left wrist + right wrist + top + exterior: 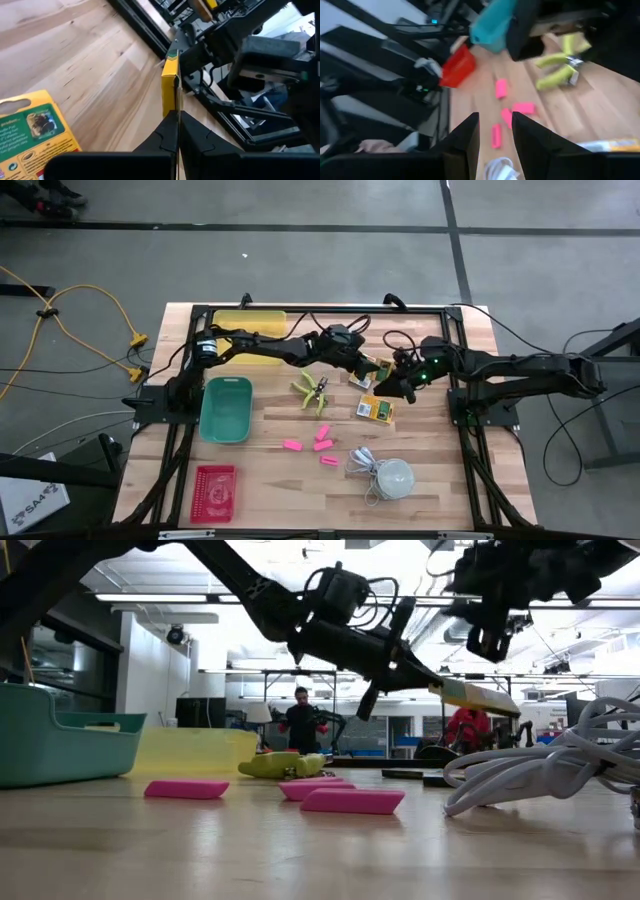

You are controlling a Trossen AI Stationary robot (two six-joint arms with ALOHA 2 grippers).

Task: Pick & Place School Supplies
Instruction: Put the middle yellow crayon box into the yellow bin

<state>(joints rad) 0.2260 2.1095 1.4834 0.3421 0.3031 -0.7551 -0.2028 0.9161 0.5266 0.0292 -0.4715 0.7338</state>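
Left gripper (176, 117) pinched a yellow-and-green box (170, 82) by its thin edge, lifted clear of the table (450, 480) near mid-table, likely for carrying binward. Right gripper (495, 125) hovered alongside, fingers parted, empty; another box (376, 409) lay flat below.

Three flat yellow-and-green boxes. One box (170, 82) up off the worktop (430, 470), thin edge on, pinched in the shut left hand (177, 131). Second box (376, 409) lying flat near the middle of the worktop. Third box (361, 380) flat just beside it, partly hidden. Lime-green pliers (312, 391) lying flat with handles spread, near the boxes. Four small pink erasers (322, 445) lying close together, below the pliers in the high view.
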